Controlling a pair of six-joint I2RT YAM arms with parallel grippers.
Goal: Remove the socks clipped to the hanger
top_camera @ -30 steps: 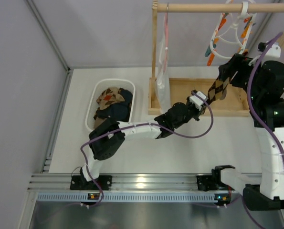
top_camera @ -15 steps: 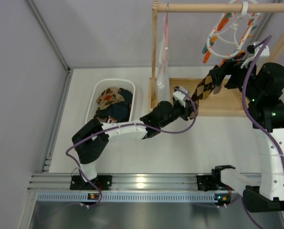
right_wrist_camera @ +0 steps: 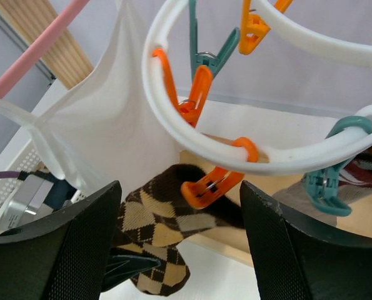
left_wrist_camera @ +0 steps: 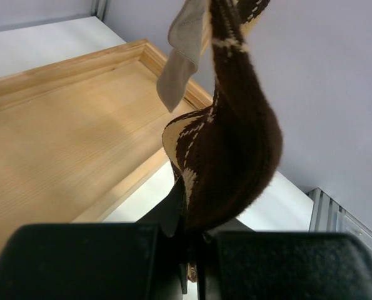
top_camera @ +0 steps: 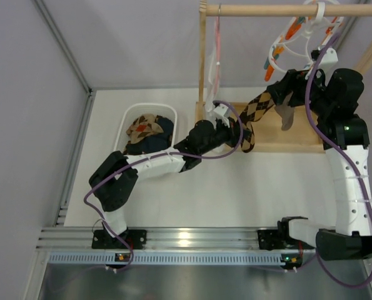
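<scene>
The argyle sock (top_camera: 256,112) is strung out over the wooden rack base (top_camera: 298,140), towards the far right corner of the worktop (top_camera: 236,194). Its long axis slants from the left jaws, which are clamped on its lower end, up and towards the right edge to the hanger (right_wrist_camera: 286,159). There an orange clip (right_wrist_camera: 209,185) bites its top (the only thing holding it there, as far as the right wrist view shows). The right jaws stand wide apart, one to each side of that clip and just below it, so the right arm is the nearer to the release point. The sock is brown with tan diamonds, soft, and drawn out on a slant rather than hanging straight down. A taupe sock (top_camera: 286,117) hangs beside it from a teal clip (right_wrist_camera: 326,187).
</scene>
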